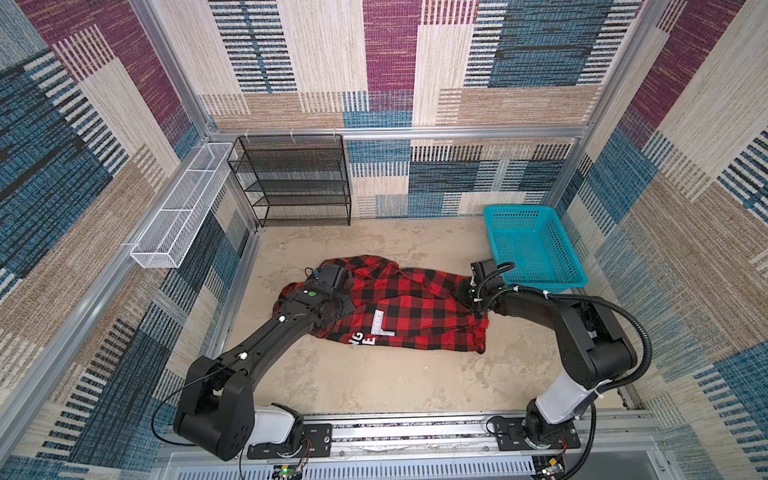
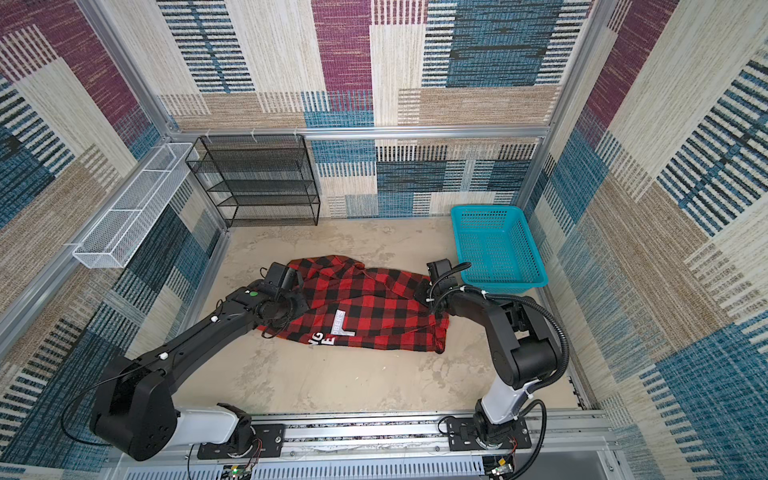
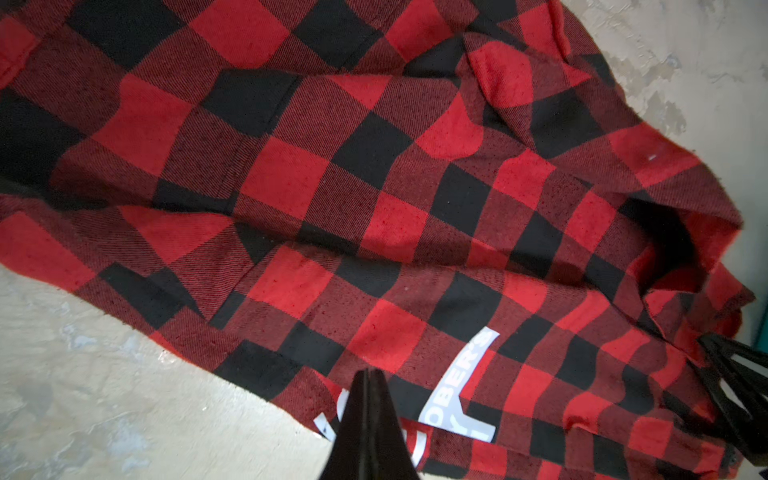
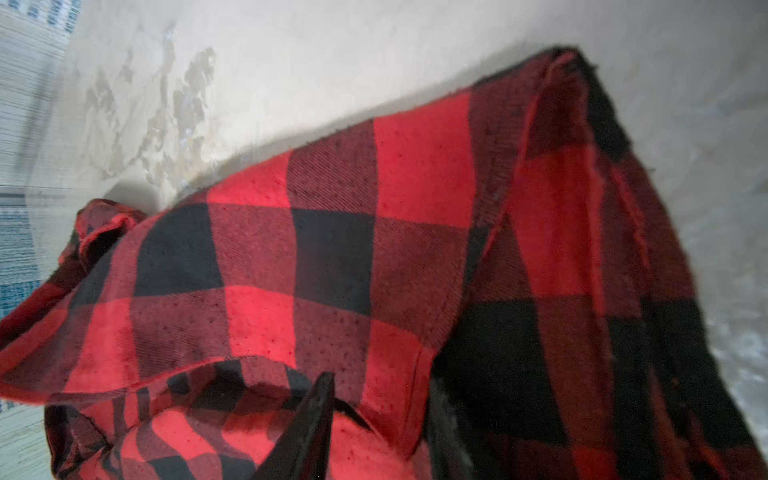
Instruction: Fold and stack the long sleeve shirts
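One long sleeve shirt (image 1: 415,307) (image 2: 374,303), red-and-black check with white lettering, lies crumpled and stretched sideways on the beige table. My left gripper (image 1: 338,309) (image 3: 368,376) hovers over the shirt's left part, near the lettering. Its fingers are pressed together with nothing between them. My right gripper (image 1: 467,297) (image 4: 382,386) is at the shirt's right end. Its fingers (image 4: 316,407) stand partly apart with a fold of the cloth (image 4: 332,249) between them, and fabric drapes over the other finger. The right gripper's fingers (image 3: 731,386) also show at the cloth's end in the left wrist view.
A teal plastic basket (image 1: 540,282) stands at the back right, just behind the right wrist. A black mesh shelf (image 1: 295,183) stands at the back left. A white wire basket (image 1: 178,212) hangs on the left wall. Bare table (image 1: 374,382) lies in front of the shirt.
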Robot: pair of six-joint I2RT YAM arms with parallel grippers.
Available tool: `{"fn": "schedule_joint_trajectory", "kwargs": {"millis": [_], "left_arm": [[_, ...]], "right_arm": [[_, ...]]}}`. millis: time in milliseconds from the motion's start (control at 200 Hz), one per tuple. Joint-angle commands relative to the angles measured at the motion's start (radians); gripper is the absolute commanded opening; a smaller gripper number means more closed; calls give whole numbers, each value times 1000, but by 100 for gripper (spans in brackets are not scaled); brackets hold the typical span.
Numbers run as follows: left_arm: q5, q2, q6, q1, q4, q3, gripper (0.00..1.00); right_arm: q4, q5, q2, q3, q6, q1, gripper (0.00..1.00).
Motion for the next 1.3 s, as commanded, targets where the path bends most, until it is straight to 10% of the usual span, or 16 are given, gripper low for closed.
{"fn": "schedule_joint_trajectory", "kwargs": {"millis": [0,496,871,1297], "left_arm": [[5,-2,11,1,-23,2,0],[-7,-24,6,0,-31,-16,0],[-8,-5,31,47,-17,8,6],[162,330,218,143,-68,393,29]], "right_arm": [[77,-23,-4,2,18,-6,37],[57,-26,42,11,60,-8,34],[36,-11,5,17,25,-9,6],[-104,-5,-120,72,-110,-9,0]]}}
